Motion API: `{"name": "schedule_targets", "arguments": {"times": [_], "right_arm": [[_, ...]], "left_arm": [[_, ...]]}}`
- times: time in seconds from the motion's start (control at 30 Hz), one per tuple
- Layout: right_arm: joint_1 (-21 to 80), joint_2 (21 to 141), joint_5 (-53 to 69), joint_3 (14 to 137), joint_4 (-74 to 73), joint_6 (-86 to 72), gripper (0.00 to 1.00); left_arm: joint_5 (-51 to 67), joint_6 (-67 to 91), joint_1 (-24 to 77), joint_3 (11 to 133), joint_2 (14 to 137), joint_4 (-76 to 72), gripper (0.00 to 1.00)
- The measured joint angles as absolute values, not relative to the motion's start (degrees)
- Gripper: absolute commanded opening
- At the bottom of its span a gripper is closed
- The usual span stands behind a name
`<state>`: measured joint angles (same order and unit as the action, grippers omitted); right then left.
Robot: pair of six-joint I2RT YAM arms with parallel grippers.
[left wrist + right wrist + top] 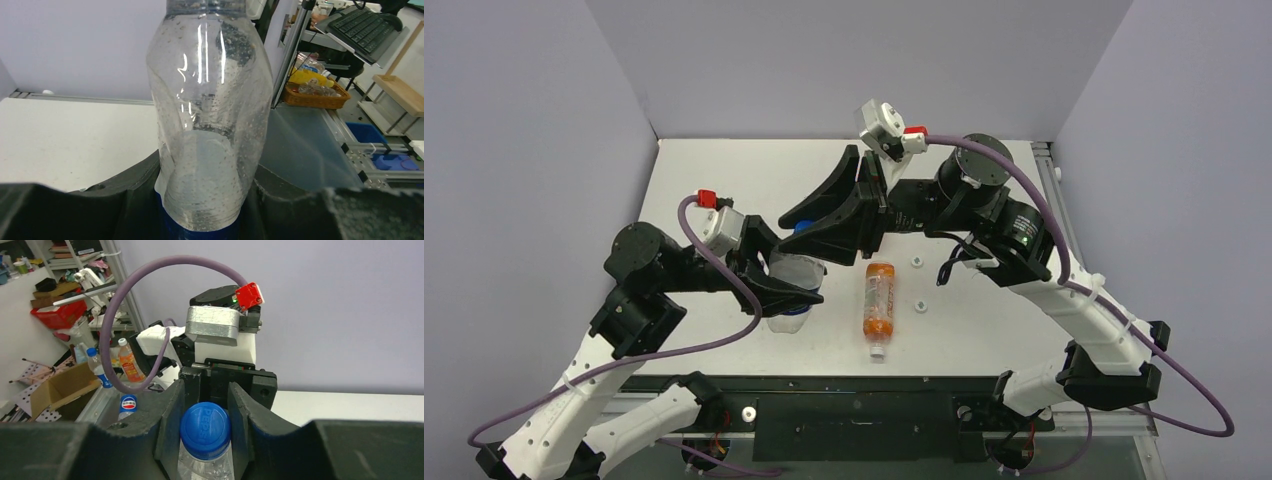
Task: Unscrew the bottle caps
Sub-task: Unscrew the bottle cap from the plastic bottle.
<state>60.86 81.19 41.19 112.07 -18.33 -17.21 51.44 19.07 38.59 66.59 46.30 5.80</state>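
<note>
Blue cap (205,432) sat pinched between the right gripper's (206,407) closed fingers (169,425), while the left gripper (205,200) clamped the clear bottle's (210,115) body from both sides.

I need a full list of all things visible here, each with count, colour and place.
clear plastic bottle: 1, transparent, left of table centre.
round blue plastic screw cap: 1, blue, on that bottle's neck.
slim orange plastic bottle: 1, orange, lying at table centre.
small white plastic caps: 2, white, loose on the table right of the orange bottle.
table: 1, white.
left gripper: 1, black, shut on the clear bottle.
right gripper: 1, black, shut on the blue cap.
</note>
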Motion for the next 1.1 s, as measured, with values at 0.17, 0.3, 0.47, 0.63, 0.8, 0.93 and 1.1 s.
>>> {"name": "schedule_targets", "arguments": {"times": [0.17,0.3,0.47,0.63,0.8,0.93,1.1], "right_arm": [[60.8,80.9,41.1,111.9,-19.4,-16.2,0.67],[63.3,77.7,26.6,110.4,-21.7,-13.5,0.77],[71.2,76.5,-0.7,114.1,-24.7,-9.3,0.79],[74.7,82.4,-16.6,122.6,-27.6,-8.3,0.73],[74.7,88.2,-22.1,124.6,-30.0,-8.2,0.56],[74.6,91.5,-22.8,124.8,-31.9,-8.5,0.39],[74.0,91.9,-22.3,125.0,-31.7,-10.3,0.35]], "left_arm": [[53.1,20.0,38.6,66.6,46.5,5.8,0.0],[48.4,17.7,38.5,66.6,46.5,6.0,0.0],[36.6,12.4,38.5,66.4,46.1,6.5,0.0],[26.9,6.6,38.5,65.3,45.9,7.4,0.0],[22.1,3.1,38.5,64.8,45.9,8.6,0.0],[20.3,1.8,38.5,64.6,45.9,9.0,0.0],[19.5,0.9,38.5,64.4,45.9,9.4,0.0]]}}
